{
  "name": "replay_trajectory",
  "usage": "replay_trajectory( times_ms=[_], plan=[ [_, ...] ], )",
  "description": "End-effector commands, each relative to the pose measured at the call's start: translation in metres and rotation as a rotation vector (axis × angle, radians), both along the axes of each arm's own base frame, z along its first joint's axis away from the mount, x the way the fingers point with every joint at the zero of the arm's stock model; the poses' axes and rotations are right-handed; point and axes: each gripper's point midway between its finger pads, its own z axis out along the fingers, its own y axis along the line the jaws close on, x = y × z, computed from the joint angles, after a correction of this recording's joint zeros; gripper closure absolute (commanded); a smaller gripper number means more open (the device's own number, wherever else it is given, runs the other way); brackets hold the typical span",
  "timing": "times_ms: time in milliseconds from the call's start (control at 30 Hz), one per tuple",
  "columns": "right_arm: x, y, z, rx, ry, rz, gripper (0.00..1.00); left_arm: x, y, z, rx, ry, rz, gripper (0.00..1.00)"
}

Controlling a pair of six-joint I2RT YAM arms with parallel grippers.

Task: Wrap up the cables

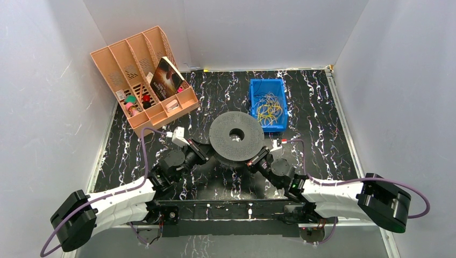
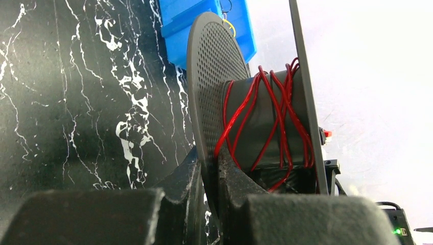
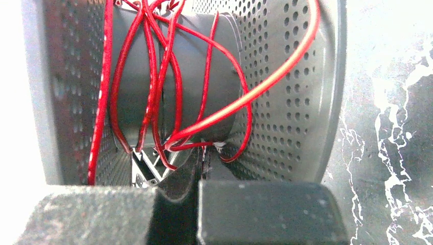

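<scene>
The black spool with perforated flanges is held up above mid-table. The red cables are wound loosely and criss-crossed round its core; they also show in the right wrist view. My left gripper is at the spool's left edge, and in its wrist view it is shut on the rim of one flange. My right gripper is at the spool's near right edge. In its wrist view it is shut on a red strand that loops out beside the core, between the flanges.
A blue bin with thin yellow wires stands behind the spool on the right. An orange divided organizer holding a book and small items stands at the back left. White walls enclose the black marbled table.
</scene>
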Motion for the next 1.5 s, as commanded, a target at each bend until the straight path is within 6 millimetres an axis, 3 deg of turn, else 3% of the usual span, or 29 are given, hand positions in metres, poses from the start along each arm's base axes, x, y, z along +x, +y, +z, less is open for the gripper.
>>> replay_trajectory(
  times_ms=[0, 167, 567, 900, 1467],
  plan=[
    [0.023, -0.011, 0.034, 0.086, -0.072, -0.124, 0.96, -0.052, -0.012, -0.060, 0.185, 0.114, -0.252, 1.00],
    [0.021, -0.013, 0.021, 0.063, -0.042, -0.121, 0.88, -0.049, -0.010, -0.061, 0.157, 0.129, -0.217, 1.00],
    [0.015, -0.040, 0.000, 0.031, 0.004, -0.168, 0.82, -0.036, 0.011, -0.047, 0.080, 0.115, -0.076, 1.00],
    [0.012, -0.041, -0.002, 0.042, 0.011, -0.155, 0.71, -0.036, 0.004, -0.045, 0.000, 0.124, -0.086, 1.00],
    [0.002, -0.052, 0.008, 0.026, -0.006, -0.132, 0.65, -0.016, 0.023, -0.021, -0.079, 0.047, 0.010, 1.00]
  ],
)
